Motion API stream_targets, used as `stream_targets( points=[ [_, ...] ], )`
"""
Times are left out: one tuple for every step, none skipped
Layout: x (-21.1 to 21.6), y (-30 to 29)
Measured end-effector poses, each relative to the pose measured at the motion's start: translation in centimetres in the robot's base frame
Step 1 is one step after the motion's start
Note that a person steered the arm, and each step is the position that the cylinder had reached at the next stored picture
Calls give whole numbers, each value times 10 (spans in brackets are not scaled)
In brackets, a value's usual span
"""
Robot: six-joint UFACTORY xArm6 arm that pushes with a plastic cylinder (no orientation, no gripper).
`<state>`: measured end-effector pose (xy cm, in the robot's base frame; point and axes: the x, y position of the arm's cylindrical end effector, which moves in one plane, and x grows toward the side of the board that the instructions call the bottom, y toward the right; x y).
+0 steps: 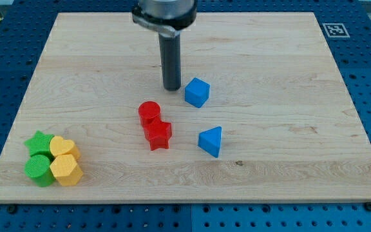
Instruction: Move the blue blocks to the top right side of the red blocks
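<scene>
No gripper on this arm, so there's nothing to spread or pinch: just a dark rod, and my tip sits on the worktop near centre, w/ the blue cube just beside it at 3 o'clock, a thin gap showing btwn them. Red cylinder lies at approx 7 o'clock from the tip, touching the red star right below it at 6. Blue triangular block sits at 3 o'clock of the red star, apart from it, and at 6 o'clock from the cube. Well apart, at the worktop's 8 o'clock corner, a tight cluster: green star, green cylinder, two yellow blocks, all touching.
</scene>
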<state>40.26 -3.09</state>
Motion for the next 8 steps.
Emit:
stream_targets(
  points=[
    [-4,28],
    [-4,46],
    [-8,-3],
    [5,-21],
    [42,7],
    [33,29],
    [23,63],
    [36,59]
  ],
)
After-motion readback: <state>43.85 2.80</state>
